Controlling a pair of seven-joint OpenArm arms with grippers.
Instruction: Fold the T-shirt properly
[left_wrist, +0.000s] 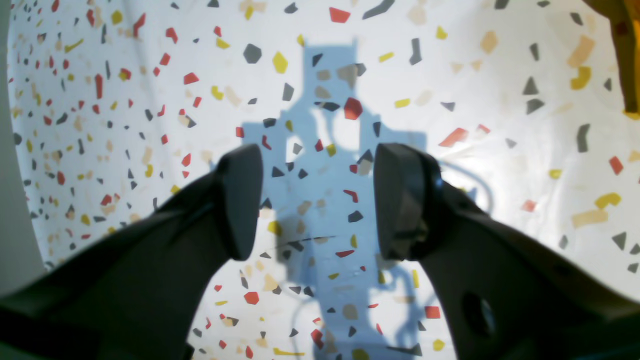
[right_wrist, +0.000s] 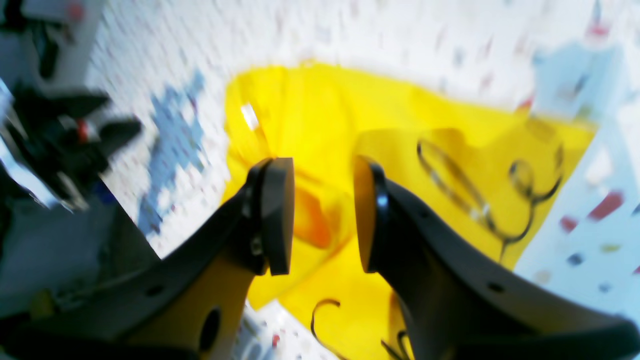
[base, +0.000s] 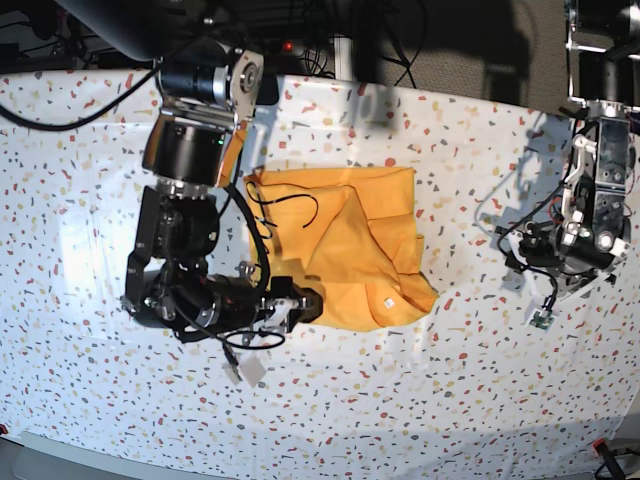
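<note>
Spread across the whole scene: a white tablecloth (base: 420, 400) speckled with red, yellow and grey flecks. Lay on it, a little left of centre in the base view, the T-shirt (base: 350, 250) — orange-yellow, partly folded over itself, with a crumpled flap toward its right side and a small white tag showing near its lower edge. Showed black looping lines on the cloth in the right wrist view, probably lettering, though too blurred to read.

Hung over the shirt's lower left corner: the right gripper (right_wrist: 322, 215), jaws parted to a middling gap, yellow fabric visible between and beneath the pads. Seemed to clamp nothing — no cloth caught between the pads as far as the blur allowed.

Stood well apart from the shirt, off at the right of the base view: the left gripper (left_wrist: 317, 200), jaws partly open and empty above bare speckled cloth, its own shadow cast directly below. Caught only a sliver of the shirt at the top right corner of the left wrist view.
</note>
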